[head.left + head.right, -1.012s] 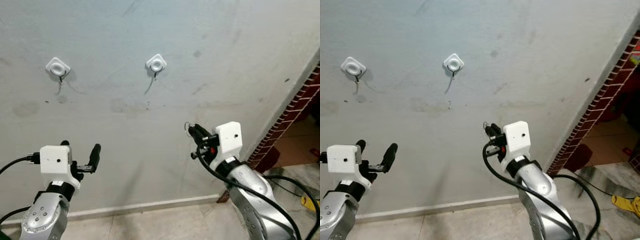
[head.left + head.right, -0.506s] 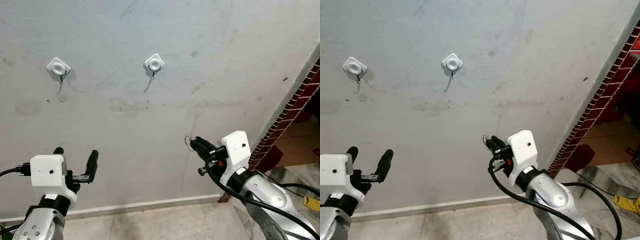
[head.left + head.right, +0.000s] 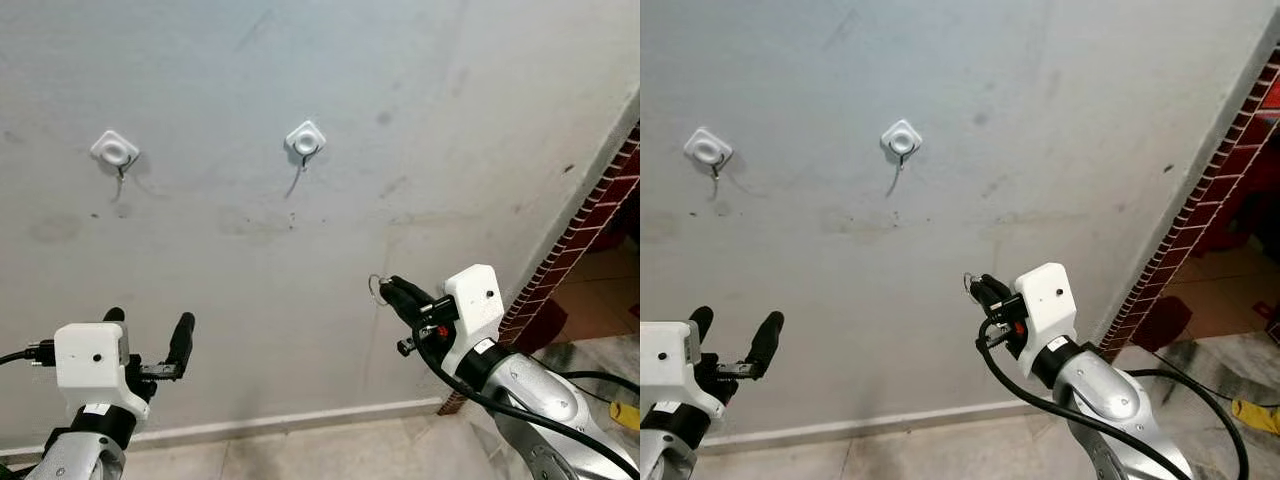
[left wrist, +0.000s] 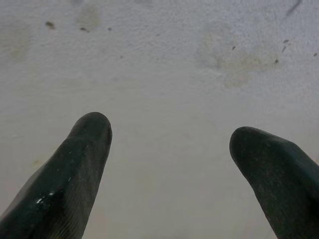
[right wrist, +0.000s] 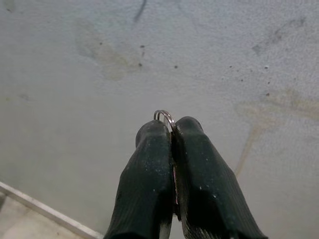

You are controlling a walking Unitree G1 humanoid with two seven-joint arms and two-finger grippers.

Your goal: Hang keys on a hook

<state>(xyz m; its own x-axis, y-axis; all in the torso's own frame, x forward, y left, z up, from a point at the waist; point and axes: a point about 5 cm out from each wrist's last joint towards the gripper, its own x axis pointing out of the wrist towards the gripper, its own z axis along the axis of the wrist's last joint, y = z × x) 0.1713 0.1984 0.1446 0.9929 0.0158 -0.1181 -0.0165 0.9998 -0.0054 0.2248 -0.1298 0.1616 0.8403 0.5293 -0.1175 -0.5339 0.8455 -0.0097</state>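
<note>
- Left pincer (image 3: 148, 338), lower left of frame: matte black fingers spread apart, nothing between them.
- Two white, square-padded hooks on rough, stained grey wall: left hook (image 3: 114, 150) upper left, right hook (image 3: 305, 139) upper centre, thin metal prongs hanging down.
- Right pincer (image 3: 396, 291), lower right: pressed together on thin wire key ring (image 5: 165, 117), loop poking past tips.
- Carrying step; next likely raising ring onto prong.

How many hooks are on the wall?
2. One white hook is up on the left of the wall; the other hook is near the middle, above the right pincer.
</note>
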